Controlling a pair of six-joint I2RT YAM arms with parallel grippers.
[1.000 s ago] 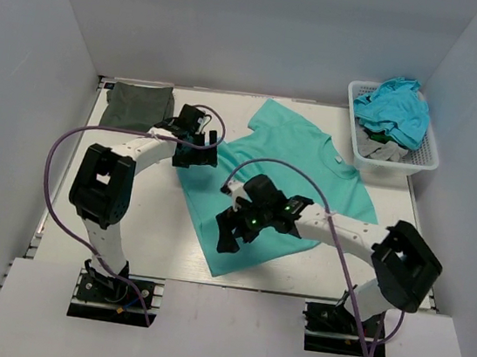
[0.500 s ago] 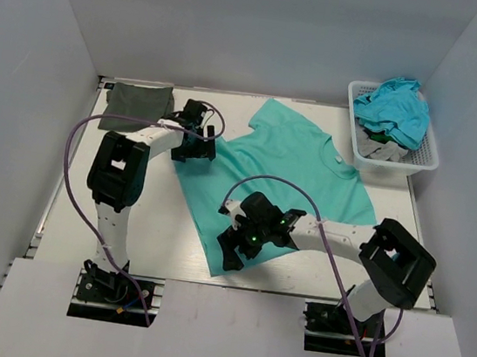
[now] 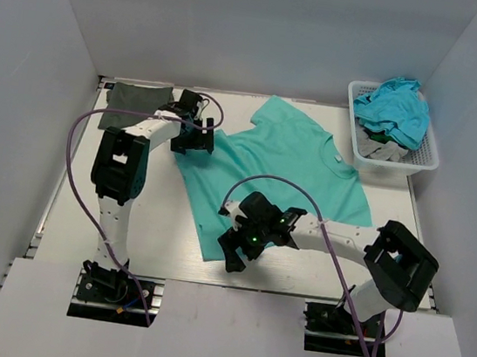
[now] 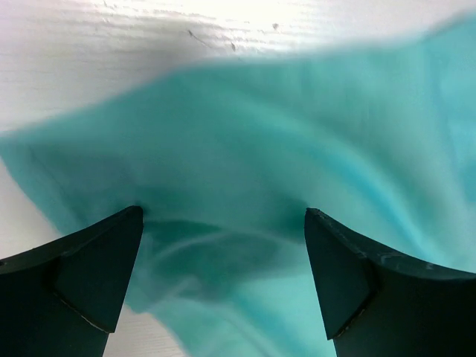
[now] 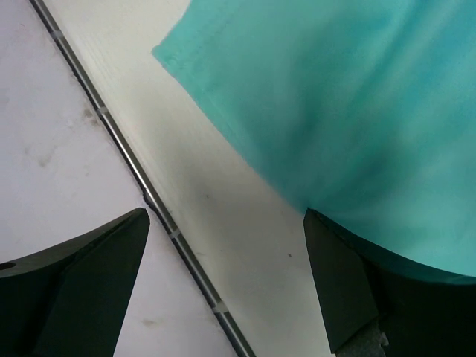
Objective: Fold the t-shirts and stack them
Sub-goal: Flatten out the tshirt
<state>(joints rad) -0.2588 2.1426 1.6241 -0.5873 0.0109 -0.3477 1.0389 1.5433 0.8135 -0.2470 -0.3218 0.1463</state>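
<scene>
A teal-green t-shirt (image 3: 288, 172) lies spread out, slanted across the middle of the table, its neck toward the back right. A dark olive t-shirt (image 3: 139, 98) sits folded at the back left corner. My left gripper (image 3: 193, 144) hangs open over the teal shirt's back hem corner. In the left wrist view the rumpled hem cloth (image 4: 245, 163) lies between the fingers of the left gripper (image 4: 223, 219). My right gripper (image 3: 233, 255) is open at the shirt's near hem corner. In the right wrist view the hem (image 5: 223, 104) runs above the right gripper (image 5: 227, 216), with bare table between the fingers.
A white basket (image 3: 427, 161) at the back right holds a heap of clothes (image 3: 395, 109). The table's front edge strip (image 5: 149, 197) crosses between the right fingers. White walls close in the left, right and back sides.
The left gripper has moved back and left at the back hem corner. The right gripper has slid toward the near hem corner. The shirt's near edge has shifted slightly left. Both grippers stay open.
</scene>
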